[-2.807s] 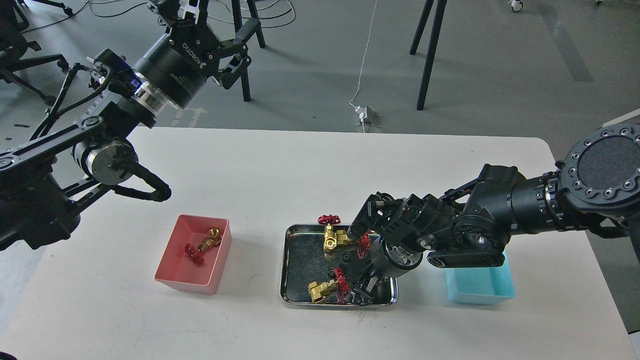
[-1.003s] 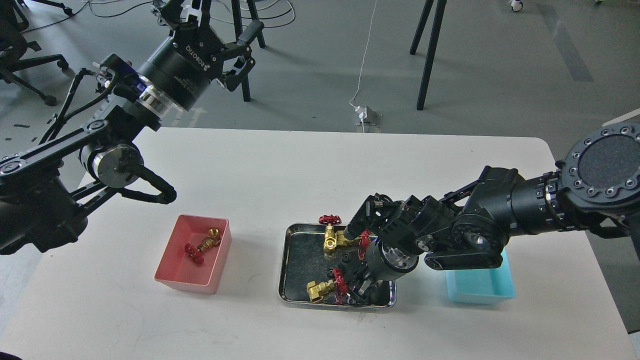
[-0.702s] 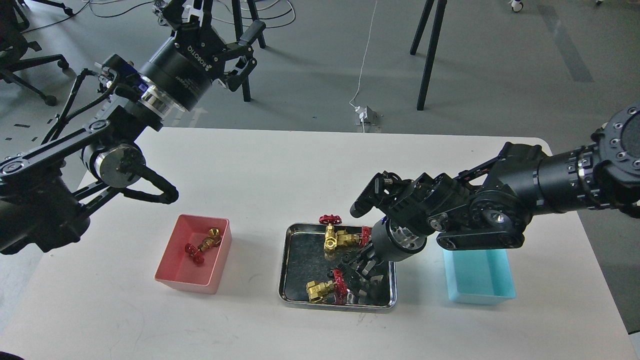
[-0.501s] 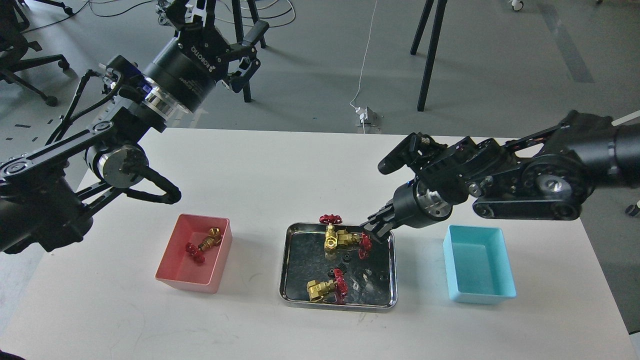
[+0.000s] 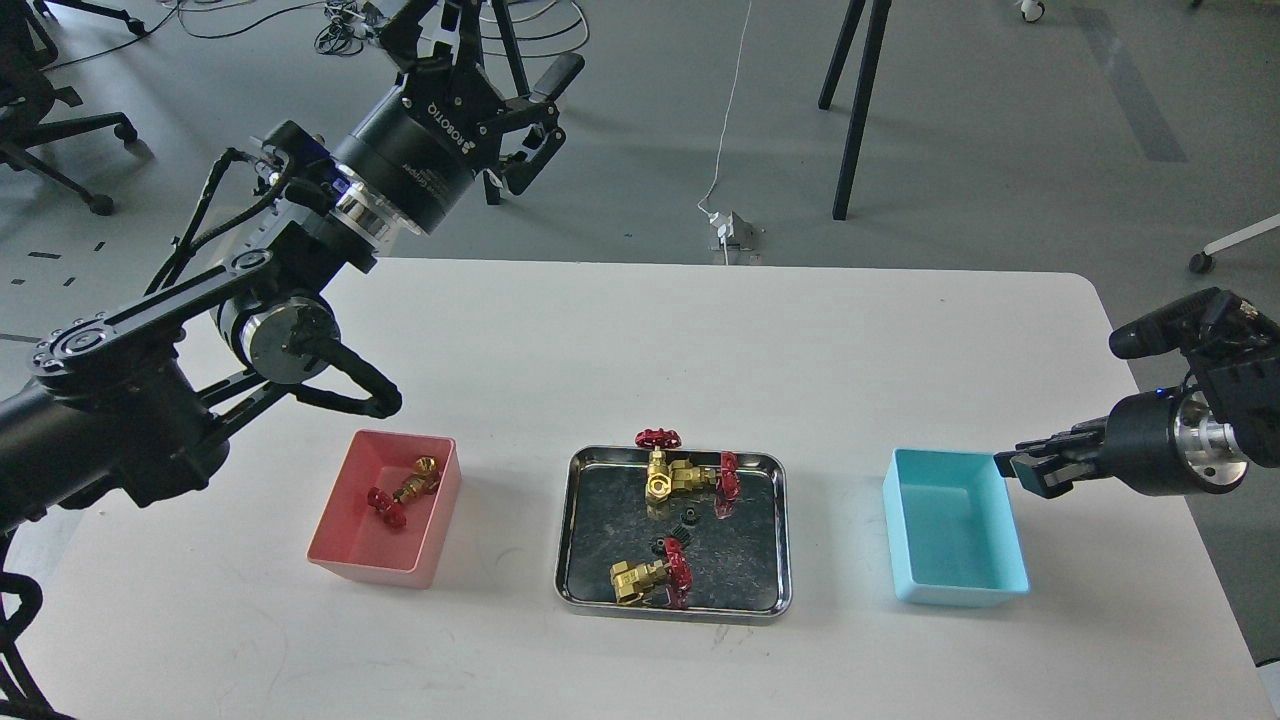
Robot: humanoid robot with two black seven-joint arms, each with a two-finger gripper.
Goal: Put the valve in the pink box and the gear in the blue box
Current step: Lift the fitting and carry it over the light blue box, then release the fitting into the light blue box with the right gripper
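beside blue box [image 5: 955,592] right rim, right hand [image 5: 1022,464] clenched, contents unclear; left hand [image 5: 490,60] released, raised.

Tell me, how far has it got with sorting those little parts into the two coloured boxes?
Early days. One valve lies in the pink box; the blue box looks empty. The right gripper sits at that box's far edge, but whether it holds a gear can't be seen. The left gripper is raised, open, holding nothing. Three valves and a few black gears remain in the steel tray.
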